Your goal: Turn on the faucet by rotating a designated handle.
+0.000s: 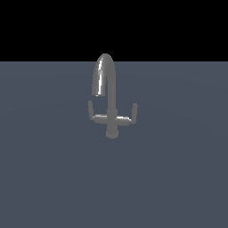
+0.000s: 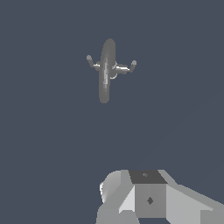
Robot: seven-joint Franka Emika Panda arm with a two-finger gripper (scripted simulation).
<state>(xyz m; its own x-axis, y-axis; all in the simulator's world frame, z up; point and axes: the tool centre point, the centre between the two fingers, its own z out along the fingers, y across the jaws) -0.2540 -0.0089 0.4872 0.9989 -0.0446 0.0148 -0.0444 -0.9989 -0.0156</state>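
Gripper [image 2: 151, 199] body filled the near wrist view — jaw state couldn't be told. Faucet [image 2: 107, 70] sat well ahead, handle [image 1: 95, 114] untouched — approach, grasp and rotation all seemingly left.

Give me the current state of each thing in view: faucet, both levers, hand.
faucet: upright on the floor, untouched.
handle: duller lever on the exterior view's left, free, nothing gripping it.
streaked lever: free, untouched.
hand: far from the faucet, holding nothing; fingers out of view.

Bare simulated scene, flat slate-blue floor [image 1: 178, 178], black backdrop, lone grey faucet [image 1: 111, 98]
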